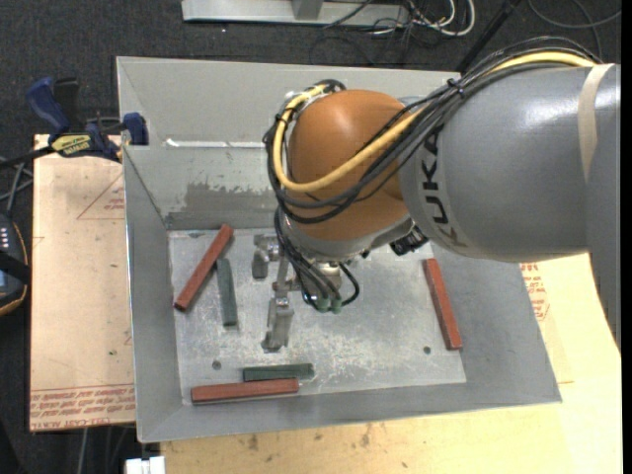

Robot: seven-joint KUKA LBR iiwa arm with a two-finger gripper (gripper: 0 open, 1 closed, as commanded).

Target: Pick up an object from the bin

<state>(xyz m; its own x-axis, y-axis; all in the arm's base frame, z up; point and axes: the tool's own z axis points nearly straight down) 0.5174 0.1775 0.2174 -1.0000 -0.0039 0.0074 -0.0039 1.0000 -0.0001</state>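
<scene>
My gripper point(271, 292) hangs under the arm's orange cover, low over the middle of the bin floor. It is open, with bare floor between its two fingers point(277, 326). A thin dark green bar point(227, 292) lies just left of it, apart from the fingers. Further left, a red-brown bar point(204, 267) lies slanted. Below the gripper, a short dark green bar point(277, 372) lies next to a long red-brown bar point(245, 391) near the bin's front edge.
Another red-brown bar point(442, 303) lies at the right side of the floor. The arm and its orange cover with cables hide the back middle of the bin. Sloping grey walls close in all sides.
</scene>
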